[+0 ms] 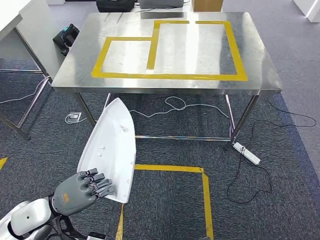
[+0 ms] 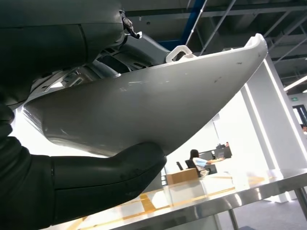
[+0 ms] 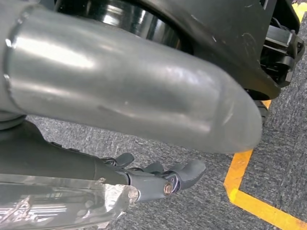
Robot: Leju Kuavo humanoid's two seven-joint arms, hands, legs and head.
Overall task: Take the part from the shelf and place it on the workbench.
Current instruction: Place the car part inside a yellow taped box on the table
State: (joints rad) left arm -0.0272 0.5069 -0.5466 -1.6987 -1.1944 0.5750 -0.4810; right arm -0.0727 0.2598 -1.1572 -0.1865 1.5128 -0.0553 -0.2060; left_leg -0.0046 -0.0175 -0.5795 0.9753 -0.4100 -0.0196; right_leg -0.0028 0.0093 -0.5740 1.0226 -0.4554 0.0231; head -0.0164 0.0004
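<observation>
Your left hand (image 1: 81, 191) is gripping the white shell part (image 1: 111, 145) by its near edge. It is looking light, stiff and slippery, so keep hold there. Your right hand (image 3: 159, 175) is hanging with nothing in it, fingers apart.

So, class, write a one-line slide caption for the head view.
Left hand holds a white part above grey carpet, facing a steel workbench marked with yellow tape.
</observation>
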